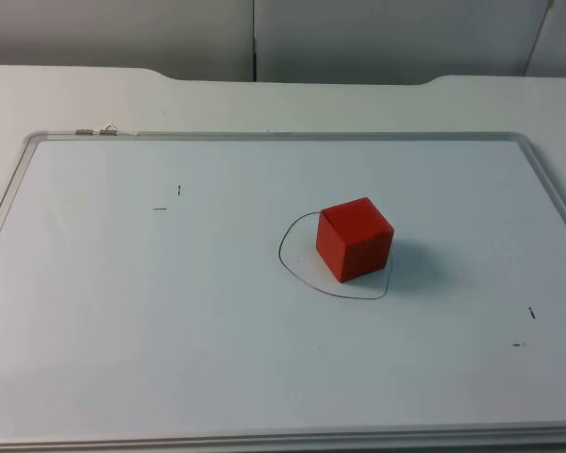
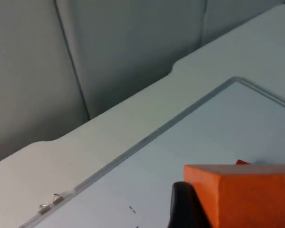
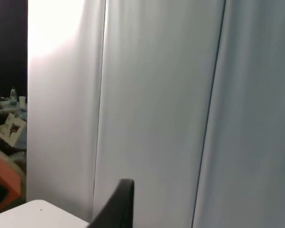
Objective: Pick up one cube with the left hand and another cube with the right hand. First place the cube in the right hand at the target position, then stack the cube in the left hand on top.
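Observation:
A red cube (image 1: 355, 239) stands on the whiteboard (image 1: 170, 330), inside a hand-drawn black outline (image 1: 285, 264) near the middle. In the left wrist view my left gripper (image 2: 242, 216) is shut on an orange cube (image 2: 247, 194), with a black fingertip (image 2: 183, 206) pressed against the cube's side. It hangs above the board, and a sliver of the red cube (image 2: 242, 162) peeks over the orange cube's top edge. My right gripper (image 3: 228, 223) is raised and faces the grey partition wall. One black fingertip (image 3: 119, 202) stands far to the side, with nothing held.
The whiteboard has a metal frame (image 1: 264, 135) and lies on the white table (image 1: 75, 94). Small pen marks (image 1: 170, 198) sit left of the cube and others at the right (image 1: 528, 326). Two clips (image 1: 94, 130) lie at the board's far left corner.

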{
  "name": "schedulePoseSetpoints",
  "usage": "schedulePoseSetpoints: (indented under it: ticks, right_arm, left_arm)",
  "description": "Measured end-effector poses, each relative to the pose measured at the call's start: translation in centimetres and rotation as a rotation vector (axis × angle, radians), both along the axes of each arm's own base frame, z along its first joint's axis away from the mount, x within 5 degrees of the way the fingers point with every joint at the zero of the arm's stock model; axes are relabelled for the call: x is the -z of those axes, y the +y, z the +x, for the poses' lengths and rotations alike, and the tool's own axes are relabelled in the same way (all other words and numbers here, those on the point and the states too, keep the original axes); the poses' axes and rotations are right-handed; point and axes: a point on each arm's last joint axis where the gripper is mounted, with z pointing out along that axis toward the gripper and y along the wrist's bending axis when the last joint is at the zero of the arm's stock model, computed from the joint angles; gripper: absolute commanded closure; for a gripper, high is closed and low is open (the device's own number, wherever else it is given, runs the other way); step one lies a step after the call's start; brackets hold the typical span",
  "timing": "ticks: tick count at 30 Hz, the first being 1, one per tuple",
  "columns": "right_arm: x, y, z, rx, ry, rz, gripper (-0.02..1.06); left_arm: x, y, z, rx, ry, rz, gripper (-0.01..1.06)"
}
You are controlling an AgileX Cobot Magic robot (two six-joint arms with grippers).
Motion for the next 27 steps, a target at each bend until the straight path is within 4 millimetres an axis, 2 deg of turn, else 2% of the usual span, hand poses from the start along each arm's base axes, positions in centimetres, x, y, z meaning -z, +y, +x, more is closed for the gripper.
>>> schedulePoseSetpoints:
  ticks: [1,3,4,7,8,14,15,19,20,24,25,27]
  right_arm:
    - [0.1,0.0,0.0,0.0,0.004,-0.003,0.08]
    - [0.1,0.0,0.0,-0.001,0.008,-0.005,0.08]
    - [0.1,0.0,0.0,-0.001,0.008,-0.005,0.08]
    - [0.1,0.0,0.0,-0.001,0.011,-0.008,0.08]
    - [0.1,0.0,0.0,-0.001,0.011,-0.008,0.08]
    - [0.2,0.0,0.0,-0.002,0.015,-0.011,0.08]
    - [0.2,0.0,0.0,-0.002,0.015,-0.011,0.08]
    - [0.2,0.0,0.0,-0.003,0.02,-0.014,0.08]
    - [0.2,0.0,0.0,-0.003,0.02,-0.014,0.08]
    - [0.3,0.0,0.0,-0.003,0.023,-0.016,0.08]
    - [0.3,0.0,0.0,-0.003,0.023,-0.016,0.08]
    - [0.3,0.0,0.0,-0.003,0.023,-0.016,0.08]
  left_arm:
    - [0.1,-0.3,0.8,0.01,0.013,0.004,1.05]
    - [1.4,-2.0,4.2,0.058,0.093,0.006,1.05]
    - [1.4,-2.0,4.2,0.058,0.093,0.006,1.05]
    - [3.3,-4.7,7.1,0.125,0.168,0.03,1.05]
    - [3.3,-4.7,7.1,0.125,0.168,0.03,1.05]
    - [8.5,-11.8,10.7,0.26,0.29,0.09,1.05]
    - [8.5,-11.8,10.7,0.26,0.29,0.09,1.05]
    - [12.6,-15.4,12.9,0.295,0.373,0.125,1.05]
    - [12.6,-15.4,12.9,0.295,0.373,0.125,1.05]
    - [16.3,-18.0,14.4,0.315,0.431,0.162,1.05]
    - [16.3,-18.0,14.4,0.315,0.431,0.162,1.05]
    - [17.6,-18.6,15.1,0.302,0.453,0.167,1.05]
